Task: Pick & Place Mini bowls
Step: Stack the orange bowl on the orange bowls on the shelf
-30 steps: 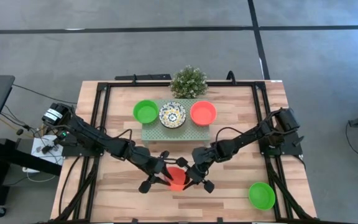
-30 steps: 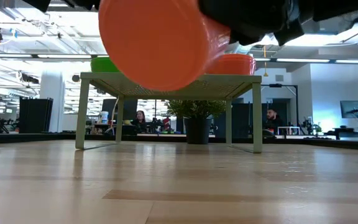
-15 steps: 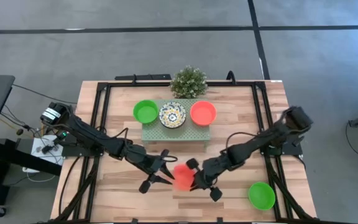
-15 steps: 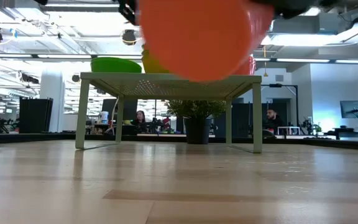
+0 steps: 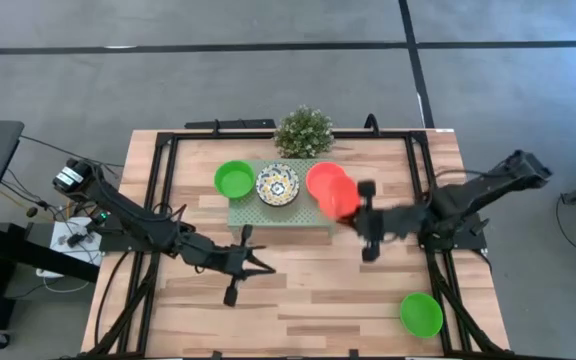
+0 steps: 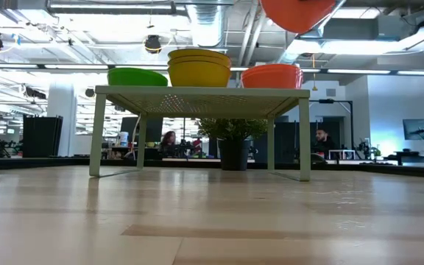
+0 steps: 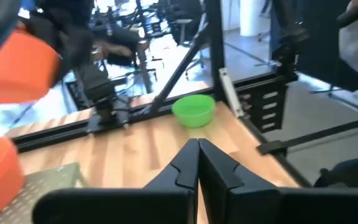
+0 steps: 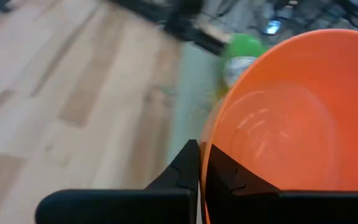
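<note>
Right gripper (image 5: 366, 220) clamped on rim of orange-red bowl (image 5: 342, 196), carried in air just over right end of pale green platform (image 5: 268, 212); rim pinch leaves underside free, likely for stacking onto orange-red bowl on platform (image 6: 271, 76). Platform also bearing green bowl (image 5: 234, 179) and patterned bowl (image 5: 277, 185). Left gripper (image 5: 251, 262) closed on nothing, high over table (image 5: 368, 300) in front of platform, well apart from carried bowl. Spare green bowl (image 5: 421, 314) waiting at near right corner. Plant (image 5: 303, 131) behind platform.
</note>
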You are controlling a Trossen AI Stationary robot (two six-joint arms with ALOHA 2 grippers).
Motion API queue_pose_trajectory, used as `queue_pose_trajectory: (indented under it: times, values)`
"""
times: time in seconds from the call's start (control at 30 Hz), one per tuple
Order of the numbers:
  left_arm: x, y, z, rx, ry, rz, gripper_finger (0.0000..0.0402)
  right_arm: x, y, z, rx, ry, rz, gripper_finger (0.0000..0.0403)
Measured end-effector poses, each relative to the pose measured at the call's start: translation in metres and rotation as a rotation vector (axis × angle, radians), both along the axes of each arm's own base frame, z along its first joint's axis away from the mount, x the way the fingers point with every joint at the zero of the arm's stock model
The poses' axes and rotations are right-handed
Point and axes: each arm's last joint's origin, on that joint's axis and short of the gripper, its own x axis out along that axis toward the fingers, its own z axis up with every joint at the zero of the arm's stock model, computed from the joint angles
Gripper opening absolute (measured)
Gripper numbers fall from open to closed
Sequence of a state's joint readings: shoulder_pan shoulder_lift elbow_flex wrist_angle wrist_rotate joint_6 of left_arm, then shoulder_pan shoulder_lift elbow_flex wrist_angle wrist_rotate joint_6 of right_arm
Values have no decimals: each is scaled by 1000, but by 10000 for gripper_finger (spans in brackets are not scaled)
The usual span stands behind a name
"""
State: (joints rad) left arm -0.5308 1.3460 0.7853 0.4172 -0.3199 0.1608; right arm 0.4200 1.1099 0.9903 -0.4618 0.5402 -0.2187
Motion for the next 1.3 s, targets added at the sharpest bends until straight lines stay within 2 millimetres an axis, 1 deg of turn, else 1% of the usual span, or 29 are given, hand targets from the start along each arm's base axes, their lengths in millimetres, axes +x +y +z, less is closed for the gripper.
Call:
queue_pose_trajectory:
  times: [0.07, 0.2, 0.3, 0.4, 0.57, 0.63, 0.73, 0.83, 1.1, 1.3]
  values:
    - [3, 6, -1, 3, 5, 27, 6, -2, -20, 7, 23, -19, -32, 2]
    - [10, 22, -1, 4, 2, 144, 6, 2, -48, 9, 70, 16, -2, 2]
    - [14, 31, 0, 7, -4, 213, 6, 9, -62, 10, 118, 97, -4, 2]
    - [16, 39, 0, 8, -4, 246, 6, 18, -72, 6, 117, 232, -49, 2]
    - [20, 49, -1, 2, 2, 287, 7, 38, -82, 10, 187, 320, -9, 2]
    - [21, 53, -2, 3, 13, 299, 6, 45, -85, 8, 190, 372, -25, 2]
    - [21, 57, -4, 10, 36, 312, 7, 52, -92, 10, 193, 404, -50, 3]
    - [20, 60, -3, 12, 49, 302, 9, 59, -99, 5, 196, 421, -76, 3]
    - [16, 62, 2, 5, 44, 282, 8, 69, -111, -12, 217, 501, -118, 5]
    - [16, 62, 1, 8, 50, 282, 11, 71, -110, -12, 241, 498, -89, 18]
